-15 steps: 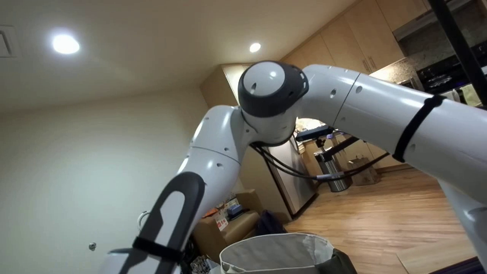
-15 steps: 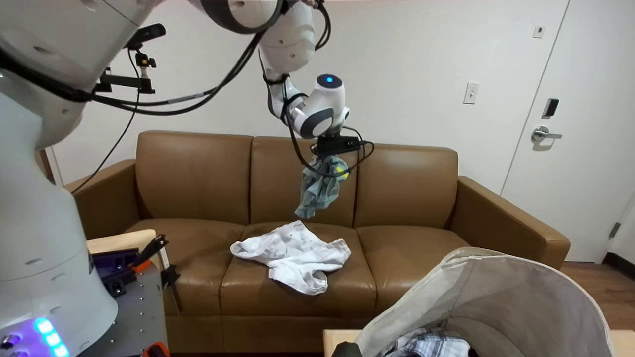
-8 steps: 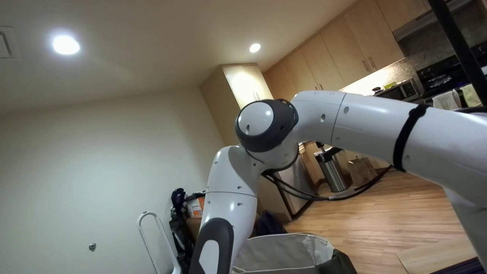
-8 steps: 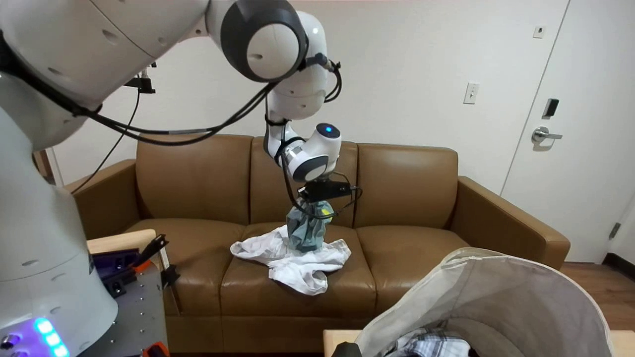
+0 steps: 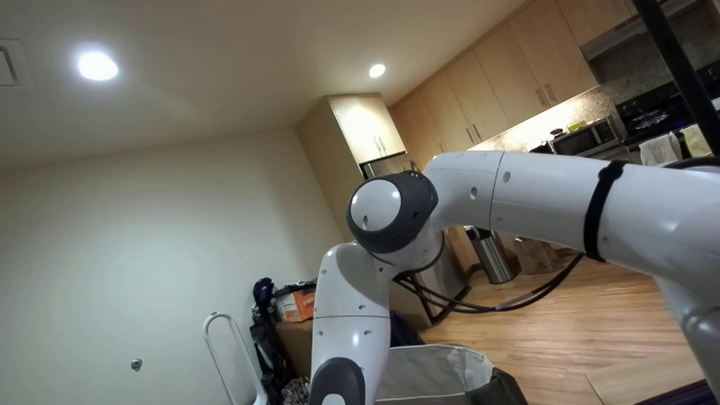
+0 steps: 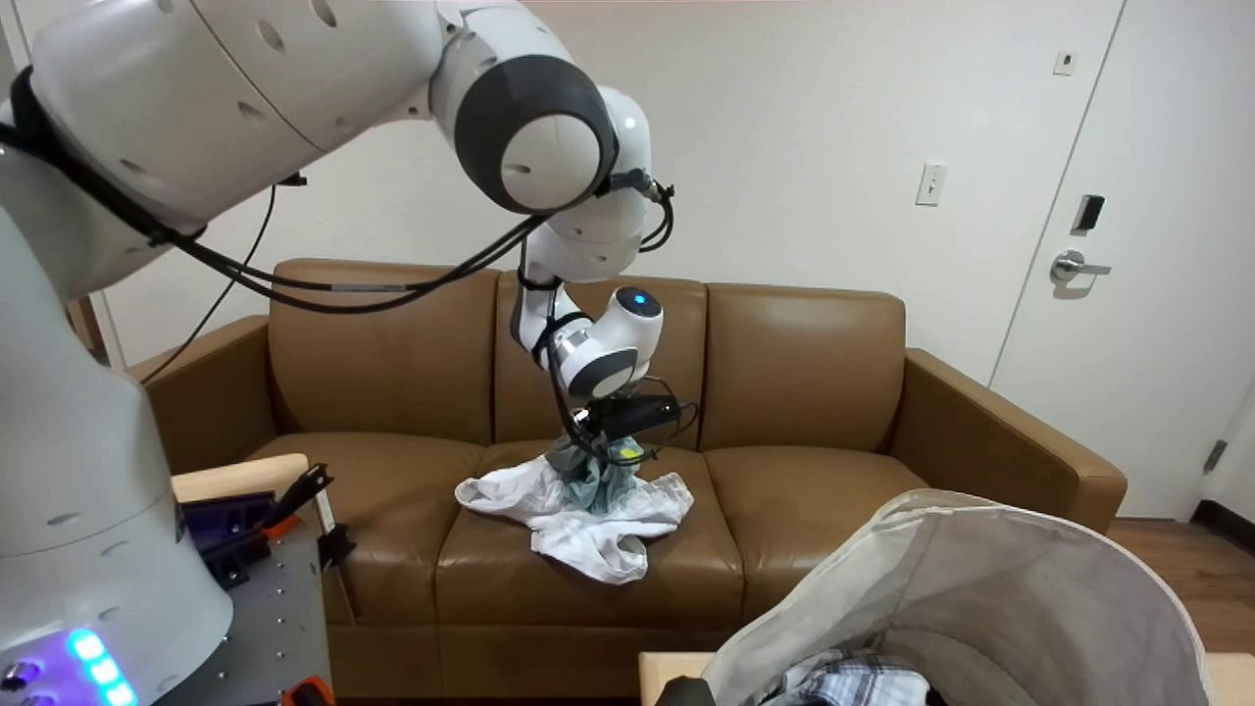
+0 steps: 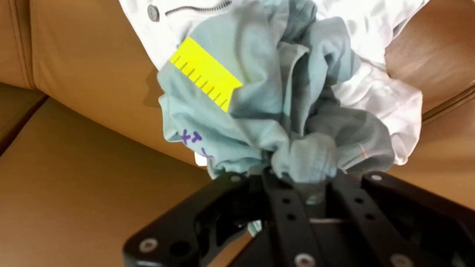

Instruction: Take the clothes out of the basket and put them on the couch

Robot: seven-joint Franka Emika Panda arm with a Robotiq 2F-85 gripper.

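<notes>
Much couch [image 6: 814, 490] shows beyond the white garment's [image 6: 588, 539] edges.

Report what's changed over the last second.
The gripper has come down, lowering the blue-green garment from above the white garment onto it. The blue-green garment is still bunched between the jaws; no release is visible. The white garment, couch and basket with plaid cloth inside stayed put.

arm [image 6: 534, 108]: bent | wrist [image 6: 626, 333]: tilted | tool [image 7: 302, 176]: pointing down, gripping
</notes>
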